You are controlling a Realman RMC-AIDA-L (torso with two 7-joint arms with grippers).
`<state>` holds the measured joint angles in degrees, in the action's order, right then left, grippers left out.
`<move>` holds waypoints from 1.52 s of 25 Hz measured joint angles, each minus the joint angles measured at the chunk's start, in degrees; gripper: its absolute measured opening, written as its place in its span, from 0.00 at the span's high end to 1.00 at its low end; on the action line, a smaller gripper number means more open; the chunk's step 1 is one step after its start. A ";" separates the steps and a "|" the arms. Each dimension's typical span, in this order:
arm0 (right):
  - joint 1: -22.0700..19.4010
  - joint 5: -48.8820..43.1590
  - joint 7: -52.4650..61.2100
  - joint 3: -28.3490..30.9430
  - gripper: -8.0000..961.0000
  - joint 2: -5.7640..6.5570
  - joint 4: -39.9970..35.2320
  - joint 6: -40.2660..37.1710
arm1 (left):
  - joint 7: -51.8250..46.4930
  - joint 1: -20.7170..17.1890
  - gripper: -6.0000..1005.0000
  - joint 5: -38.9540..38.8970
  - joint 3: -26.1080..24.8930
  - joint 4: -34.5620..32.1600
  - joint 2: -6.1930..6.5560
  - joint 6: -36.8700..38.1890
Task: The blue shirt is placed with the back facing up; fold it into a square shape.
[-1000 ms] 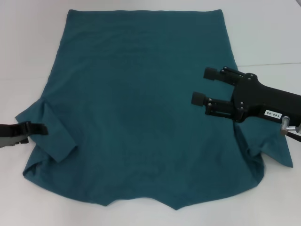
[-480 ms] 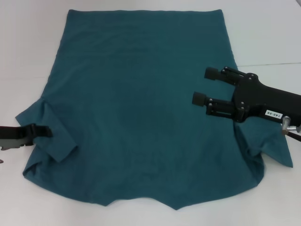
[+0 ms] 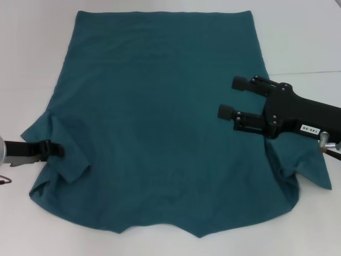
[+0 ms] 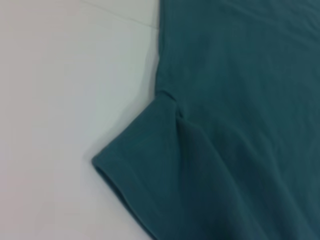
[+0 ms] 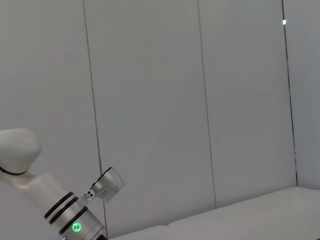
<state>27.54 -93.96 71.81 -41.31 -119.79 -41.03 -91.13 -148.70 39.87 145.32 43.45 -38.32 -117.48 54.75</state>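
Blue shirt point(image 3: 160, 122), your large dark teal cotton tee, lies flat, plain side up, on the white table point(image 3: 303, 37). At its left sleeve point(image 3: 58, 152) sits the left gripper point(image 3: 56, 151); I cannot tell its jaw state. The right gripper point(image 3: 230, 97) hovers released above the shirt's right side. Snatching one layer could bunch the sleeve and skew your fold.

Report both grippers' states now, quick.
Left gripper: at the blue shirt sleeve; open or shut cannot be told.
Right gripper: open, holding nothing, raised above the shirt's right side.
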 joint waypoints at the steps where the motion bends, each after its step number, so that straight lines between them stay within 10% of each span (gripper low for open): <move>1: -0.04 0.00 0.00 0.00 0.08 0.00 0.02 0.02 | 0.07 0.11 0.50 0.01 0.02 0.02 -0.06 0.00; 17: -0.30 0.00 0.00 0.00 0.08 0.00 0.24 0.00 | 0.00 -0.78 0.90 -0.36 -0.64 -2.16 -0.38 -0.35; 38: -0.30 0.00 0.00 0.17 0.08 -0.01 0.25 0.04 | 0.12 -3.05 0.92 -0.48 -1.02 -8.17 -1.97 2.16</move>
<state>27.25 -93.96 71.80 -41.14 -119.80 -40.78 -91.09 -148.57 36.82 144.84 42.43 -46.49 -119.44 56.91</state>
